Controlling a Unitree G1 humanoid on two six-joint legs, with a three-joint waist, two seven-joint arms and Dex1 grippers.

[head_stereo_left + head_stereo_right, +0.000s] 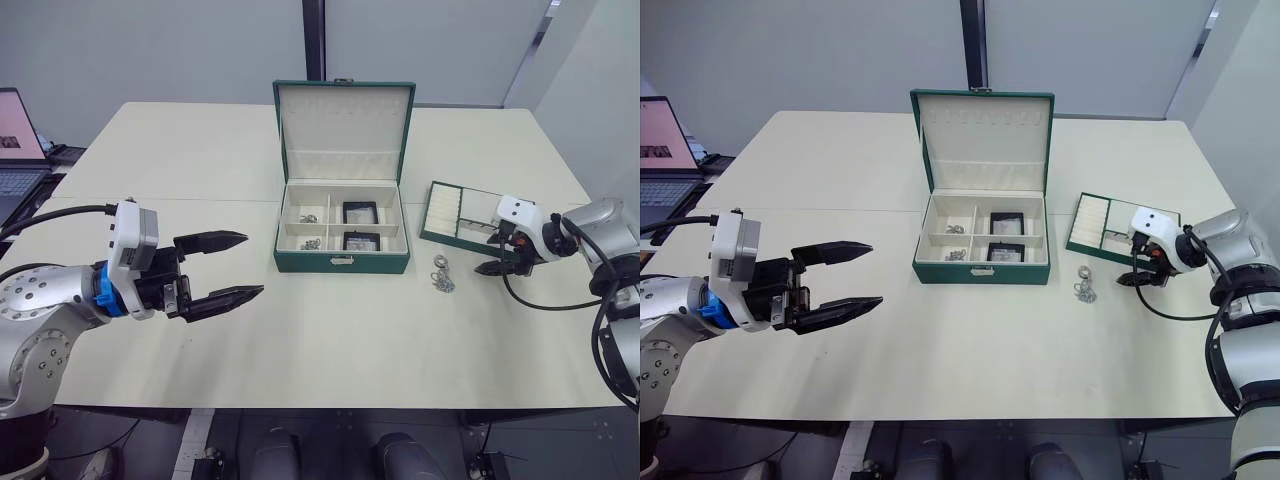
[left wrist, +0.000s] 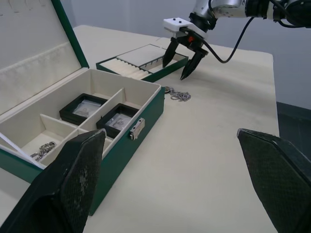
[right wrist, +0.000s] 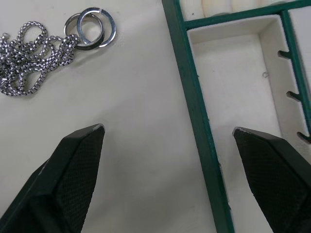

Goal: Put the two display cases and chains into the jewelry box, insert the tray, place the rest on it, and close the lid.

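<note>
Jewelry box sits open at frame centre, two display cases in its right compartments, chains in the left ones. Tray empty at right, loose chain cluster on the table beside it. Left gripper spread and empty at lower left; right gripper spread, straddling the tray's near edge.

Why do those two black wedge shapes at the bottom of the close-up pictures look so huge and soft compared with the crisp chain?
In the right wrist view the right gripper fingers sit nearest the lens, so they loom large and slightly soft, while the chain and tray rim lie in focus. In the left wrist view the left gripper fingers loom likewise. The left eye view is evenly lit, with faint shadows.
</note>
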